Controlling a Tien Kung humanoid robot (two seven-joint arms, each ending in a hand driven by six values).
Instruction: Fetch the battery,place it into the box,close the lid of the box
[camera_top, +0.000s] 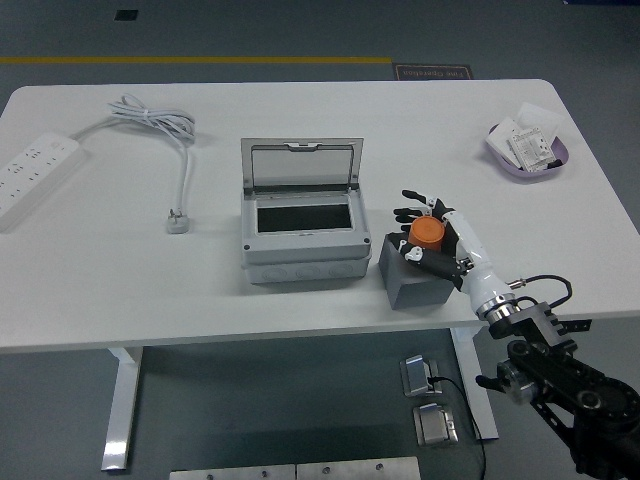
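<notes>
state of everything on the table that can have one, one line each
box: lid up, open, nothing visible inside
battery: orange, standing on the grey block
right hand: fingers open around the battery
power strip: plug loose on the table, unplugged
purple dish: holding white packets

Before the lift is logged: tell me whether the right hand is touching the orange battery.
Touching. The head view shows the right hand open around the orange battery on the grey block, fingers not yet closed but the battery against the hand.
</notes>
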